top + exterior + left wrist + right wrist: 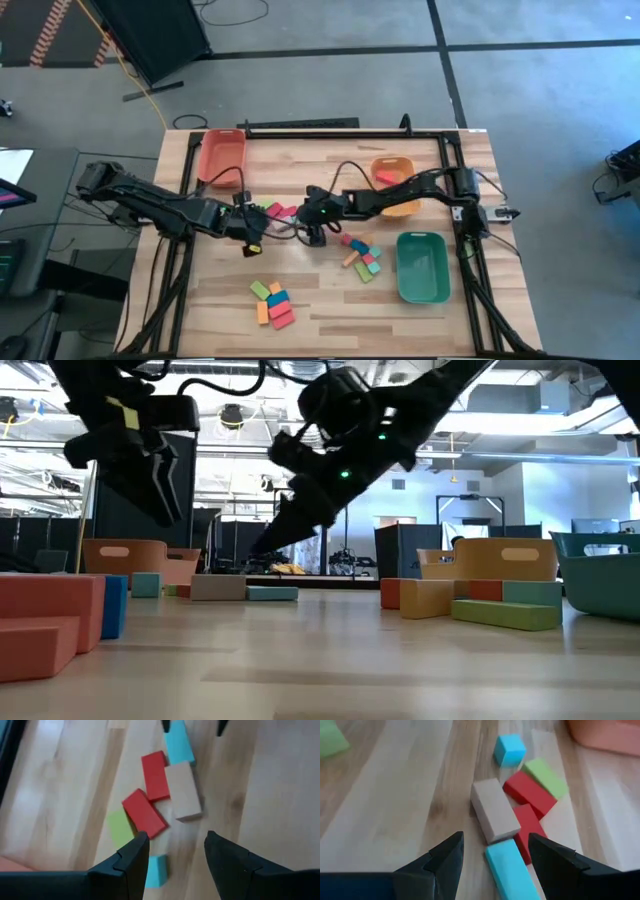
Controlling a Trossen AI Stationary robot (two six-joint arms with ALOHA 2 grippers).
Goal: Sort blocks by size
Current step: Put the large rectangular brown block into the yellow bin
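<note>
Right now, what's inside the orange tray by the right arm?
The orange tray holds at least one pink block. The right arm crosses over its near side, so anything lying under the arm is hidden from the overhead camera.

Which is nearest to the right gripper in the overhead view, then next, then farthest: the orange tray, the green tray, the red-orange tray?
From the right gripper, near the table's middle:
1. orange tray, at the back right, nearest.
2. red-orange tray, back left.
3. green tray, front right, farthest.
</note>
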